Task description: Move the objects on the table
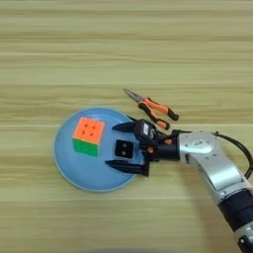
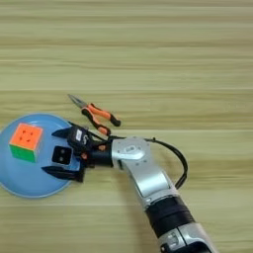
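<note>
Plate (image 1: 66, 163) holds two cubes; one pliers (image 1: 153, 108) on table (image 1: 123, 44).

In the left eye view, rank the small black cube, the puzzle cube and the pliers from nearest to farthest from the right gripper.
1. Small black cube, between the open jaws of the right gripper.
2. Puzzle cube, on its left.
3. Pliers, beyond, off the plate.

Table (image 1: 126, 49): pliers (image 1: 153, 109), blue plate (image 1: 66, 163).

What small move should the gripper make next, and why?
Probably draw the arm back off the plate. The right gripper is open, its fingers either side of the small black cube, which looks to rest on the plate beside the puzzle cube.
</note>
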You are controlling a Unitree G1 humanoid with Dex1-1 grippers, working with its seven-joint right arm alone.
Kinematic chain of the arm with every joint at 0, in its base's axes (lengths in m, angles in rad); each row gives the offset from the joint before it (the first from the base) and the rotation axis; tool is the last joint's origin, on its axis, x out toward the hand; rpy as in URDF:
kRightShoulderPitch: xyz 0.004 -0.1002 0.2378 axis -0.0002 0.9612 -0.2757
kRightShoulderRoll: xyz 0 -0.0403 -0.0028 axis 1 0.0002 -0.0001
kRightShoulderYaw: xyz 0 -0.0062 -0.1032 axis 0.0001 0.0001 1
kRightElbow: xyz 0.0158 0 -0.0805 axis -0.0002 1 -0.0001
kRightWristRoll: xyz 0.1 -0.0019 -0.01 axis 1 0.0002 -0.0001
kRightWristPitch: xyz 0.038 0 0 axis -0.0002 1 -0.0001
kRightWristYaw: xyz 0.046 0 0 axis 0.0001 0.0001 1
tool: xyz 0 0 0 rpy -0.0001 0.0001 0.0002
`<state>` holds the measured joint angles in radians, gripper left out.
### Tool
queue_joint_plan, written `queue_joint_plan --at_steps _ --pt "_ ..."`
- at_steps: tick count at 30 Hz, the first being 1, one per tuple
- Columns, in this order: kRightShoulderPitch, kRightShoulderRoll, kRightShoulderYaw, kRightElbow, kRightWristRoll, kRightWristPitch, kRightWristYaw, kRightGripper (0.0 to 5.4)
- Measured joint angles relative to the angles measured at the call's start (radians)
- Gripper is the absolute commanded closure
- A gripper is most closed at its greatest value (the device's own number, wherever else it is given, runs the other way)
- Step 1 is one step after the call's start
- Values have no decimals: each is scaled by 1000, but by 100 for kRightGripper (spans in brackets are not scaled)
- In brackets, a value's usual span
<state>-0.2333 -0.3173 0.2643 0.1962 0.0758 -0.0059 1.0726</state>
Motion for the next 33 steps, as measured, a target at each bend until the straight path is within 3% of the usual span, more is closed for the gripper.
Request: queue_joint_plan --at_steps 9,15,25,33 --pt "-34 -16 -82 -92 85 44 0 2" --pt "-93 -47 -174 -68 115 44 -23 2" --pt "-160 -113 -291 120 122 10 -62 2" --pt "-203 -106 -296 342 66 -31 -143 2"
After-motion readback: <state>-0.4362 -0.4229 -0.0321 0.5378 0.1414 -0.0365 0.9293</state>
